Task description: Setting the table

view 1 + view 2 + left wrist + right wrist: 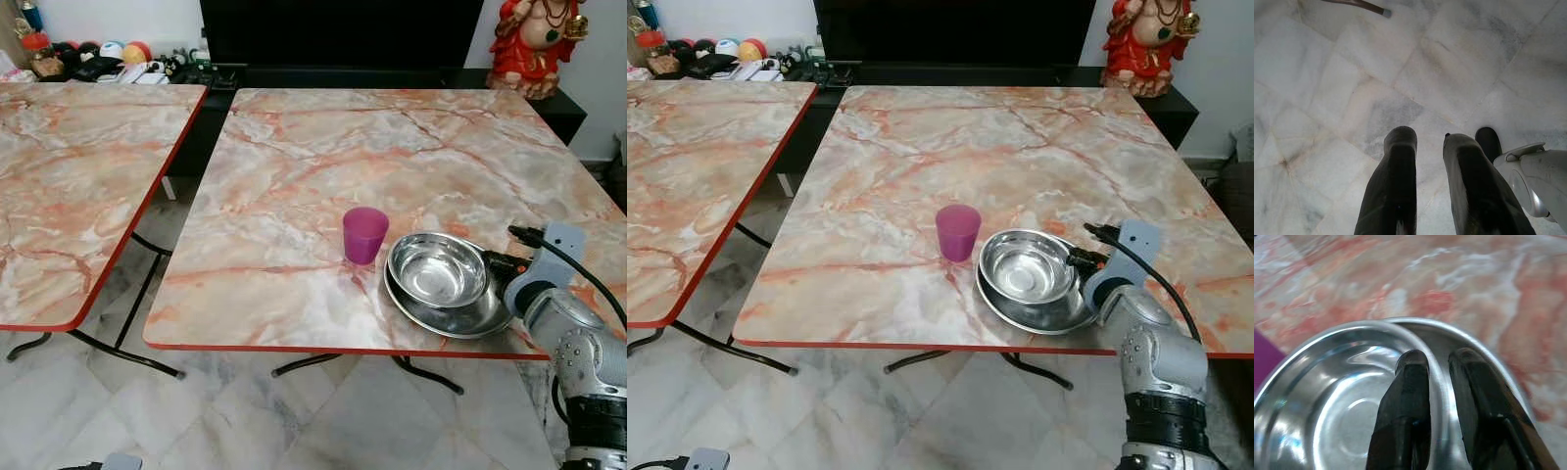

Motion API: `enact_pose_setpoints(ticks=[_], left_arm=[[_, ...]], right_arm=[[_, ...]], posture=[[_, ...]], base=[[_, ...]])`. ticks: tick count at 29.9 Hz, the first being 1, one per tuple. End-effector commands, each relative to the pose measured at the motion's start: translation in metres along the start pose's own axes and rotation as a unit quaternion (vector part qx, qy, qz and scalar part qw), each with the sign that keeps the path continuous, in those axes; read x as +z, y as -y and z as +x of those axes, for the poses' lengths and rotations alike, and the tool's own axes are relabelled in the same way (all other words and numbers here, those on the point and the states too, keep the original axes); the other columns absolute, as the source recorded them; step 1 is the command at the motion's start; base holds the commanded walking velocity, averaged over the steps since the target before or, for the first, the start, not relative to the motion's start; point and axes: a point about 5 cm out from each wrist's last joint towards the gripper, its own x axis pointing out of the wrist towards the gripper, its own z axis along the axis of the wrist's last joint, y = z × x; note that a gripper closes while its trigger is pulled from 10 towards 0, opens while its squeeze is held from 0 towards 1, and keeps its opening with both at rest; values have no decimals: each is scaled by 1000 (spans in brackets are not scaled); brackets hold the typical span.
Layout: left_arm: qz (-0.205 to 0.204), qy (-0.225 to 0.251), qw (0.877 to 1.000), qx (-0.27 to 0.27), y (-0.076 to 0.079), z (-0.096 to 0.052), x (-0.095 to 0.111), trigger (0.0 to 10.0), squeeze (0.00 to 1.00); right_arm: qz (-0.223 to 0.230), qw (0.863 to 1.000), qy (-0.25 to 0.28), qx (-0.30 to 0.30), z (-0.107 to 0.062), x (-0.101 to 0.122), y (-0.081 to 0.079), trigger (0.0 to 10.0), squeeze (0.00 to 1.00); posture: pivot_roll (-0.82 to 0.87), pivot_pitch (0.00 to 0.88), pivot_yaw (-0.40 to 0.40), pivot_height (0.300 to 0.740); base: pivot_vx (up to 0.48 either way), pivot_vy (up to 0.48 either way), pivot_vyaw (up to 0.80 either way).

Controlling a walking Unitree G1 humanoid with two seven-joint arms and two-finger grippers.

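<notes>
A steel bowl (439, 269) sits inside a wider steel plate (460, 318) near the front edge of the marble table (294, 196). Just to its left stands a purple cup (364, 235), upright. My right gripper (1437, 360) reaches in from the right and is shut on the bowl's rim (1415, 335). One finger is inside the bowl and the other is outside, over the plate (1469, 340). My left gripper (1430, 139) hangs idle over the floor, its fingers a little apart with nothing between them.
A second marble table (78, 176) stands to the left, across a narrow gap. A dark cabinet with a red statue (534, 44) and small items runs along the back wall. The tiled floor (294, 421) lies in front of the table.
</notes>
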Motion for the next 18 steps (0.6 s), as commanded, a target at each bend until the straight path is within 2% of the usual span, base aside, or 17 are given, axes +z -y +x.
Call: enact_pose_setpoints(ticks=[1, 12, 14, 18], left_arm=[[5, -15, 1000, -4, 0, -3, -9, 10000, 0], [5, -15, 1000, -5, 0, -3, -9, 10000, 0], [5, -15, 1000, -5, 0, -3, -9, 10000, 0], [5, -15, 1000, -5, 0, -3, -9, 10000, 0]], right_arm=[[-2, 1000, 15, 11, -1, 5, -5, 10000, 0], [-16, 999, 33, 22, -3, 13, -10, 10000, 0], [-17, 998, 28, 45, -2, 11, -18, 10000, 0], [-19, 998, 20, 58, -2, 7, -22, 10000, 0]], posture=[[-46, 151, 25, 740], [-47, 155, 26, 740], [-48, 154, 26, 740], [-48, 154, 26, 740]], base=[[0, 0, 0], [0, 0, 0], [0, 0, 0], [0, 0, 0]])
